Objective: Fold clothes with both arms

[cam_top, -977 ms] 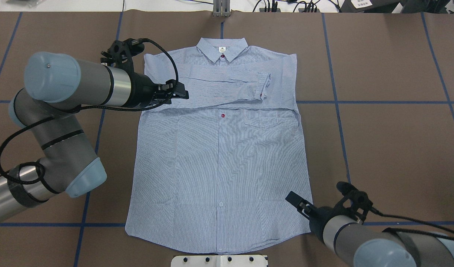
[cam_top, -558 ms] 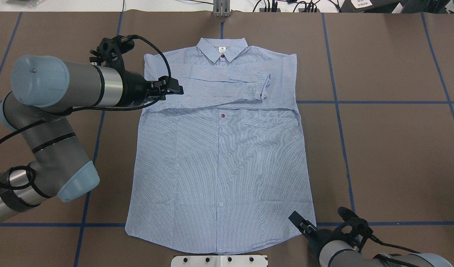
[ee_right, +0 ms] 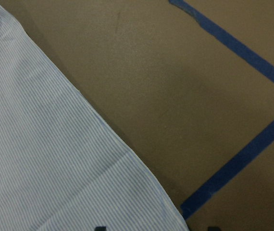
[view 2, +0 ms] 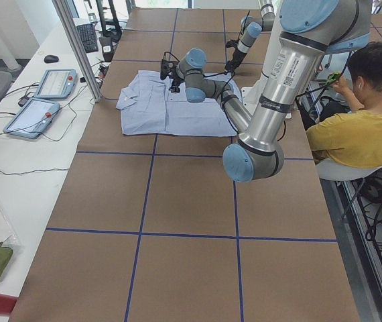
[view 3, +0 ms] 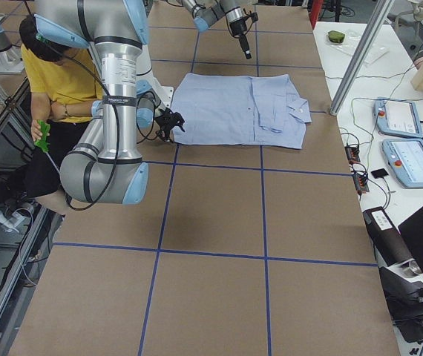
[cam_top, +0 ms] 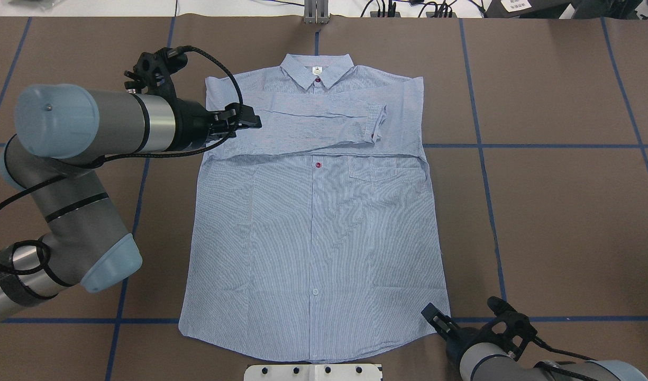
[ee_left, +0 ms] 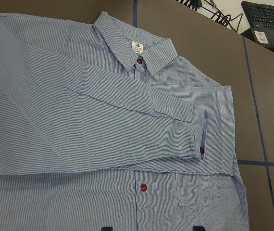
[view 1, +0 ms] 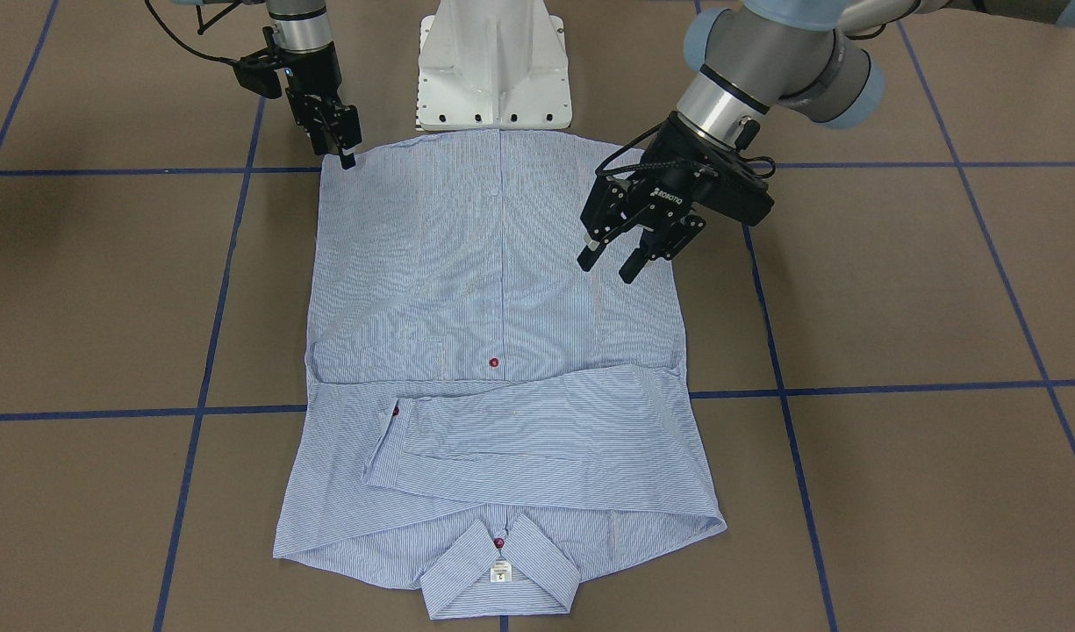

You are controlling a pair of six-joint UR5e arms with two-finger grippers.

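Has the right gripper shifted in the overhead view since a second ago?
Yes. The right gripper has drawn back toward the robot's side, from beyond the blue tape line to level with it, beside the shirt at its hem corner.

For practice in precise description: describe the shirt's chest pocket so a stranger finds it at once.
Find the striped shirt spread flat on the brown table. Just toward the hem from the sleeve folded across its chest lies the pocket, the only stitched patch on the front.
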